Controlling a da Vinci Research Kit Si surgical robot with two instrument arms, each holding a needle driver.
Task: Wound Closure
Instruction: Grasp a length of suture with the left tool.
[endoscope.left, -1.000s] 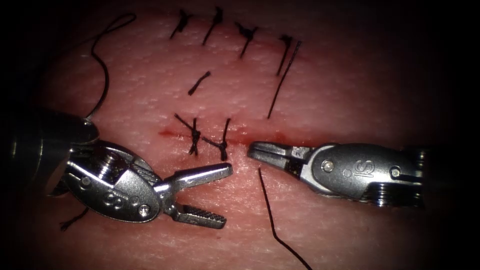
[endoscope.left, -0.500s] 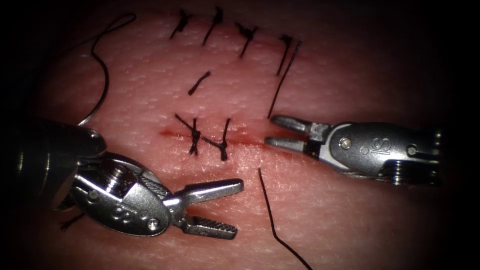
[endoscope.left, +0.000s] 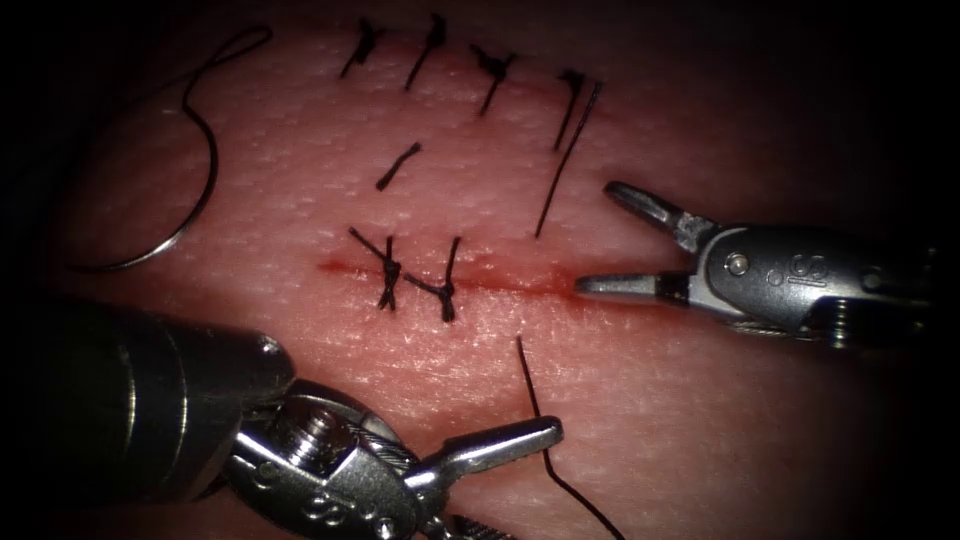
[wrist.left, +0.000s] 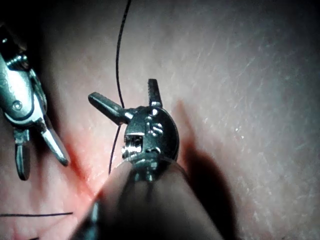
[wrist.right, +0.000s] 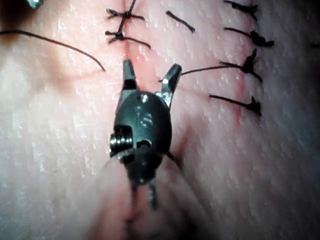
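The cut (endoscope.left: 500, 280) runs across the tissue (endoscope.left: 700, 430), with two knotted stitches (endoscope.left: 388, 270) near its left end. The curved needle (endoscope.left: 185, 215) lies free on the tissue, above and left of the cut, its thread (endoscope.left: 225, 55) trailing upward. My left tool (endoscope.left: 535, 478) is below the cut, open and holding nothing; a loose thread (endoscope.left: 535, 400) passes by its upper jaw. In the left wrist view that thread (wrist.left: 119, 60) runs between the spread jaws of the left tool (wrist.left: 127, 92). My right tool (endoscope.left: 598, 238) stands open over the cut's right end (wrist.right: 151, 70), empty.
A row of finished stitches (endoscope.left: 495, 70) crosses the tissue farther back. A long cut thread end (endoscope.left: 565, 160) lies just left of the right tool's upper jaw. A short thread scrap (endoscope.left: 398, 165) sits between the two rows.
The right tool went from shut to wide open and drew back to the right and slightly up. The left tool slid down and right. The needle, half hidden before, now lies uncovered.
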